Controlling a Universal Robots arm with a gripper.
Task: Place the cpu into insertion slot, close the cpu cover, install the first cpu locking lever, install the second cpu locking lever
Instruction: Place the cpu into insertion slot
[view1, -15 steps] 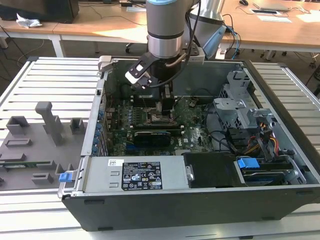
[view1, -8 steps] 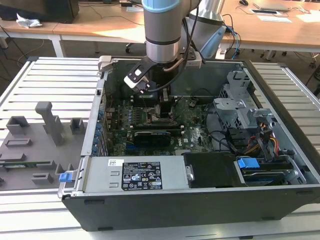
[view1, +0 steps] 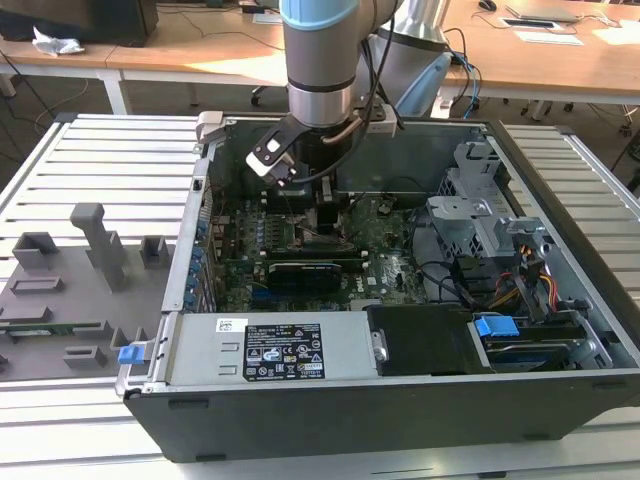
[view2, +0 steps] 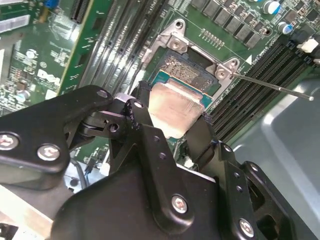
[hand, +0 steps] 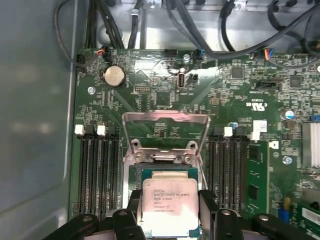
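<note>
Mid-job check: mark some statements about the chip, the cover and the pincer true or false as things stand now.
1. The pincer has the silver-topped square cpu chip between its fingers: true.
2. The thin silver metal cpu cover frame lies shut over the chip: false, it stands raised open.
3. The chip's tan face is up: false, the silver metal face is up.
4. The robot arm reaches down into the open dark computer case: true.
</note>
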